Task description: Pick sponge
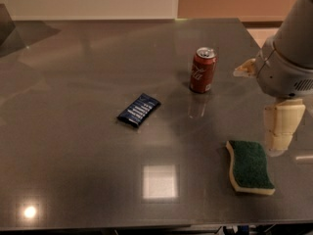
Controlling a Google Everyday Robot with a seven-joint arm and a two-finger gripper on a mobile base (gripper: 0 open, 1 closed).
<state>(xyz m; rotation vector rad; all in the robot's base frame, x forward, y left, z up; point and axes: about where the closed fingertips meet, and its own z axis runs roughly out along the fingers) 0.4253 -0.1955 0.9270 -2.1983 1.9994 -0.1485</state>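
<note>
The sponge [250, 166] lies flat on the grey table [88, 82] at the front right, dark green scouring side up over pale yellow foam, with wavy edges. My gripper [280, 130] hangs from the white arm at the right edge, just right of the sponge's far end and a little above the table. It is not touching the sponge and holds nothing.
A red soda can [203, 70] stands upright behind the sponge, left of the arm. A flat dark blue packet [139, 109] lies near the table's middle. The table's right edge runs under the arm. Bright light spots reflect at the front.
</note>
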